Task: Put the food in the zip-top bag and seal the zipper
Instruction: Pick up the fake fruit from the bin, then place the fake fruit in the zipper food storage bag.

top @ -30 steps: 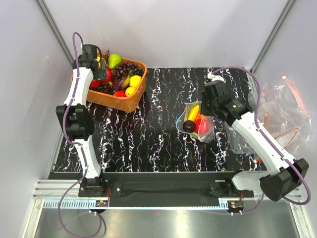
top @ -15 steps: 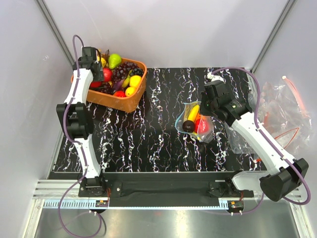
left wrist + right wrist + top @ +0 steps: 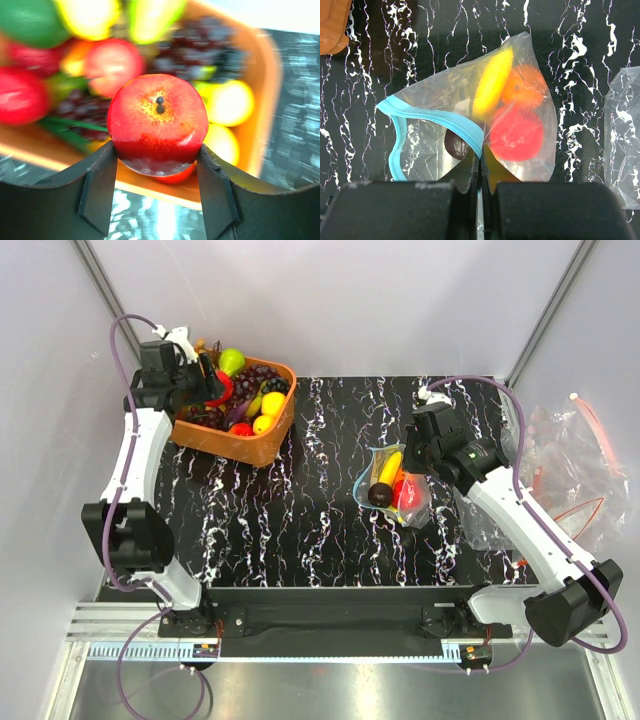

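Observation:
My left gripper (image 3: pixel 215 383) is shut on a red apple (image 3: pixel 157 123), held just above the orange basket (image 3: pixel 250 445) at the back left; the apple also shows in the top view (image 3: pixel 219 388). The clear zip-top bag (image 3: pixel 395 485) lies mid-table with its light blue zipper (image 3: pixel 437 120) gaping open on the left. Inside it I see a yellow fruit (image 3: pixel 492 82), an orange one (image 3: pixel 525 86), a red one (image 3: pixel 516 134) and a dark round piece (image 3: pixel 456 145). My right gripper (image 3: pixel 480 159) is shut on the bag's zipper edge.
The basket holds a grape bunch (image 3: pixel 258 377), a green pear (image 3: pixel 231 361), yellow fruits (image 3: pixel 270 405) and more red ones. Several spare clear bags with red-orange strips (image 3: pixel 570 465) lie at the right table edge. Grey walls stand close on the left and right.
My left arm has swung outward and lifted the red apple out of the basket's fruit pile. The right gripper and the bag have stayed put.

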### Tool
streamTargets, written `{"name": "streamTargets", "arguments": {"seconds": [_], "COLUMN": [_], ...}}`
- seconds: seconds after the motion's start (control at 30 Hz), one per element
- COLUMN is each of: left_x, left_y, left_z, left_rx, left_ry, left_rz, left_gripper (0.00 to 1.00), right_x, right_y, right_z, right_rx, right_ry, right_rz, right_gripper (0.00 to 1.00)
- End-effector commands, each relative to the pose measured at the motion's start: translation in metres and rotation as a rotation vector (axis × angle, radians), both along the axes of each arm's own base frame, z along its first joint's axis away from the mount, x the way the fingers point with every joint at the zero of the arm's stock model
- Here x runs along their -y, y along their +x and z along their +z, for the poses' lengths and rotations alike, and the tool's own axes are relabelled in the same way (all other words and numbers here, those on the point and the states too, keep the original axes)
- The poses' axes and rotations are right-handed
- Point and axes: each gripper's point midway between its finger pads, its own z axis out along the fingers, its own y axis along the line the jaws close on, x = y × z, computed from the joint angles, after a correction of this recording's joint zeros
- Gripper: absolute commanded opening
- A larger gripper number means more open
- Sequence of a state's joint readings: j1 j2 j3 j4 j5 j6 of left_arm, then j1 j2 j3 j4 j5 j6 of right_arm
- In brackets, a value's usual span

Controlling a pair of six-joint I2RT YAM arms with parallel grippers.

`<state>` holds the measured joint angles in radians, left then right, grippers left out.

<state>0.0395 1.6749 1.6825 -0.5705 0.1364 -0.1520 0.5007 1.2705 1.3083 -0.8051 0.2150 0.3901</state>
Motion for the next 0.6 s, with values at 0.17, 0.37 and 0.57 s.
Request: {"name": "streamTargets", "arguments": {"seconds": [0.17,0.37,0.57], "left_x": [0.132,0.193,0.223], "left_y": [-0.039,-0.070,-0.097], "left_z": [0.054,0.077,0.088], "left_rx": [0.233,0.290,0.308], "left_ry": [-0.435,-0.460,-0.459], "left_rz": [-0.523,-0.676,-0.811], "left_gripper": [0.40,0.39,0.39], "right_x": [-0.007,-0.011,-0.012], "right_y": [0.007,0.010,0.012], "right_z": [0.017,0.024,0.027], "right_rx": [0.045,0.050,0.053], "right_ry": [0.058,0.069,0.073], "right_rz": [0.009,0.012,0.006], "right_gripper": [0.00,0.00,0.00]}}
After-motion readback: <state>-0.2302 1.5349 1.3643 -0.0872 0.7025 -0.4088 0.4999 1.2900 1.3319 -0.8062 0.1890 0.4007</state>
